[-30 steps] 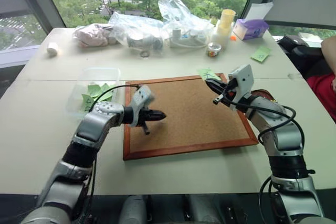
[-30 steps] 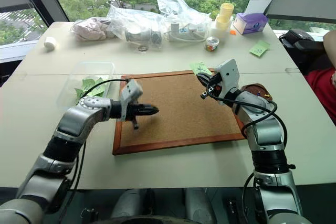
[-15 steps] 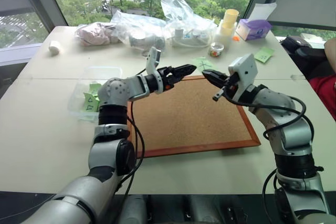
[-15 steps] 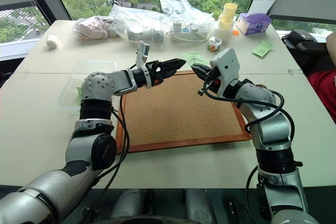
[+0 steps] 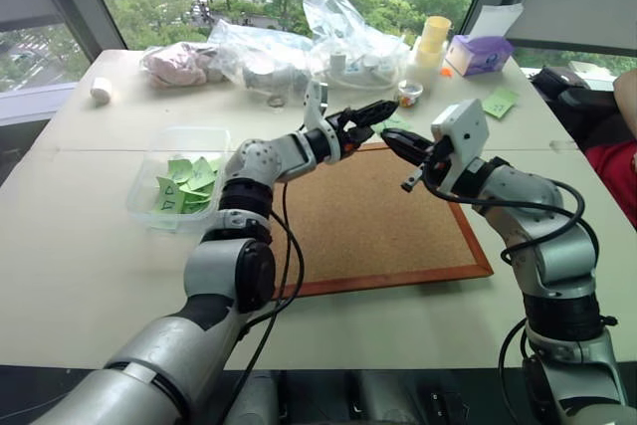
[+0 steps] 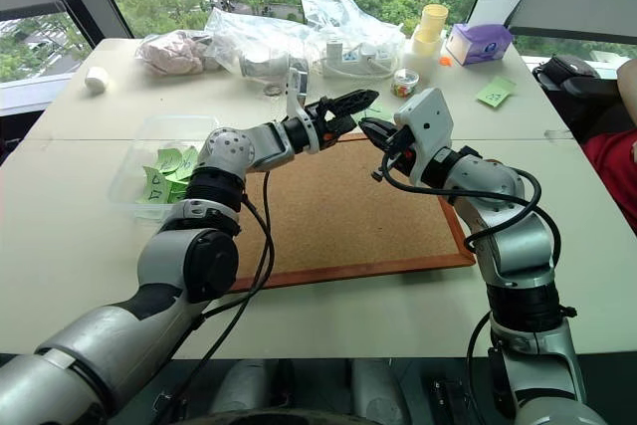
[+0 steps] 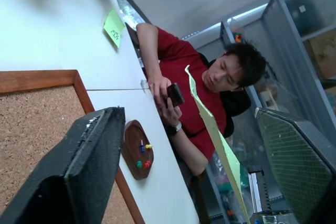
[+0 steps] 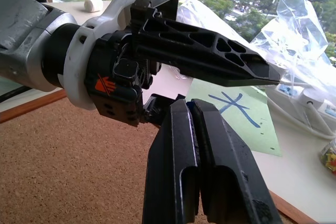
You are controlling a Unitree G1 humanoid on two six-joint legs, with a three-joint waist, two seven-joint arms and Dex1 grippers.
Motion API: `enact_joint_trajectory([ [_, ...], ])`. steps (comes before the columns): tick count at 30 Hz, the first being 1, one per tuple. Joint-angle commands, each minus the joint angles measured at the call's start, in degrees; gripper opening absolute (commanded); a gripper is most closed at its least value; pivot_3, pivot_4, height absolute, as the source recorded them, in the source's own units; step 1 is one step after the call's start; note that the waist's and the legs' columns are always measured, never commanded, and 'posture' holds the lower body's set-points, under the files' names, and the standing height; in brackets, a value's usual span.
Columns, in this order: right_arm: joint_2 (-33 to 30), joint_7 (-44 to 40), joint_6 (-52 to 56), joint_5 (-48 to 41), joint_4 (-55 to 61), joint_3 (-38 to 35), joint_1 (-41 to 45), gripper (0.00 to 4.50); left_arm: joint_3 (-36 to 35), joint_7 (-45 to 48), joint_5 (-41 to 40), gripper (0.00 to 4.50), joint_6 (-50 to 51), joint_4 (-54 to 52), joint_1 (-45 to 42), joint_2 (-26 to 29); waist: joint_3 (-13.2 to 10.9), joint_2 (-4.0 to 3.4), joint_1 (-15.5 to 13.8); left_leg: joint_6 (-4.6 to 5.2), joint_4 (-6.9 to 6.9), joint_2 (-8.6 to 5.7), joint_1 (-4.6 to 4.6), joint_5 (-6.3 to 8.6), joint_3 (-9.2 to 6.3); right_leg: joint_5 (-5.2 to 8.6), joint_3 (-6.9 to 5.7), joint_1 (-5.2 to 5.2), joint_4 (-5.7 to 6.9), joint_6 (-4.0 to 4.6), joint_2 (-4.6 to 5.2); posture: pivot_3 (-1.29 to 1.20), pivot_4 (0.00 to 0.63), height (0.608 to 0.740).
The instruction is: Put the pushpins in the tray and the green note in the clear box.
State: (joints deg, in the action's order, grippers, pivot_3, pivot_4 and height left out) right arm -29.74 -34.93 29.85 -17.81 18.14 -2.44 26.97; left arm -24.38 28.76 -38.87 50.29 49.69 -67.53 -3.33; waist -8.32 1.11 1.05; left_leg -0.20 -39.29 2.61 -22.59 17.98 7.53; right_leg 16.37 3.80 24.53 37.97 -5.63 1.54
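Over a sunlit table's cork board, parted left gripper should close squarely on the green note the right gripper pinches.

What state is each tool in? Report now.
Left tool: open, green note between its fingers.
Right tool: shut on the green note.
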Motion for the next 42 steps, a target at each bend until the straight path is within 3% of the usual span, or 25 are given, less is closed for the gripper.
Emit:
enact_joint_trajectory([
  [1, -0.1, 0.7, 0.0, -0.7, 3.3, -0.6, -0.2, 0.00, 1.5, 2.4, 0.2, 2.69, -1.7, 0.2, -2.2, -0.5, 0.0, 0.00, 0.0, 0.00, 0.00, 0.00, 0.00, 0.00, 0.00, 0.00, 0.00, 0.00, 0.00, 0.00, 0.00, 0.00, 0.150, 0.738],
  [6, -0.1, 1.0, 0.2, -0.8, 3.8, -0.6, -0.6, 0.00, 2.1, 2.7, 0.4, 0.07, -1.8, 0.1, -2.0, -0.5, 0.0, 0.00, 0.0, 0.00, 0.00, -0.01, 0.00, 0.00, -0.01, 0.00, 0.00, 0.00, 0.00, 0.00, 0.00, 0.00, 0.150, 0.738],
  [13, 1.6, 2.6, 0.1, -1.7, 3.8, -1.3, -1.2, 0.00, 9.4, 6.1, 7.2, 0.02, -6.9, -1.5, 1.0, 1.1, 0.0, 0.00, 0.0, 0.00, 0.01, -0.02, 0.00, 0.00, 0.00, 0.00, 0.00, 0.00, 0.00, 0.00, -0.01, 0.00, 0.150, 0.738],
  [21, 7.5, 11.4, 5.5, -10.5, 5.1, -11.5, -0.6, 0.00, 12.2, 8.4, 8.3, 0.02, -7.1, -5.5, 4.9, 2.5, 0.0, 0.00, -0.1, -0.03, 0.02, 0.09, 0.01, -0.02, 0.00, 0.00, 0.01, 0.00, 0.01, 0.00, 0.02, 0.00, 0.150, 0.738],
  [24, 6.3, 16.3, 7.5, -10.4, 1.3, -17.4, -1.3, 0.00, 25.3, 15.9, 16.5, 0.02, -14.9, -18.0, 10.8, 5.9, 0.0, 0.00, -0.1, -0.03, 0.05, 0.08, 0.01, -0.01, 0.01, 0.00, 0.02, 0.00, 0.00, 0.00, 0.03, 0.00, 0.150, 0.738],
  [27, 2.6, 18.7, 8.3, -6.0, -3.4, -17.9, -2.6, 0.00, 33.5, 21.3, 19.8, 0.02, -16.0, -27.6, 13.9, 9.7, 0.0, -0.01, -0.3, -0.03, 0.08, 0.10, 0.02, -0.02, 0.06, 0.00, 0.03, 0.00, -0.01, 0.01, 0.05, 0.00, 0.150, 0.738],
  [32, -2.3, 22.7, 12.7, 0.4, -16.1, -16.5, -3.3, 0.00, 51.3, 31.8, 35.1, 0.02, -28.3, -36.6, 15.3, 22.8, 0.0, -0.07, 0.2, -0.03, 0.12, 0.04, 0.11, -0.02, 0.16, 0.01, 0.15, 0.00, -0.02, 0.02, 0.01, 0.00, 0.150, 0.738],
  [35, -1.9, 23.0, 12.6, 0.7, -20.3, -16.6, -2.5, 0.00, 52.9, 33.9, 36.7, 0.02, -30.8, -36.8, 15.1, 24.7, 0.0, -0.21, 0.5, -0.03, 0.14, 0.08, 0.17, -0.02, 0.21, 0.01, 0.21, 0.00, -0.01, 0.03, -0.06, 0.00, 0.150, 0.738],
  [42, -1.7, 23.1, 8.0, 2.5, -32.0, -16.5, 0.3, 0.00, 51.5, 33.3, 36.8, 0.02, -29.9, -37.5, 15.9, 23.1, 0.0, -0.25, 0.1, 0.01, 0.09, 0.09, 0.12, 0.00, 0.18, 0.01, 0.23, 0.00, 0.00, 0.01, -0.04, 0.00, 0.150, 0.738],
])
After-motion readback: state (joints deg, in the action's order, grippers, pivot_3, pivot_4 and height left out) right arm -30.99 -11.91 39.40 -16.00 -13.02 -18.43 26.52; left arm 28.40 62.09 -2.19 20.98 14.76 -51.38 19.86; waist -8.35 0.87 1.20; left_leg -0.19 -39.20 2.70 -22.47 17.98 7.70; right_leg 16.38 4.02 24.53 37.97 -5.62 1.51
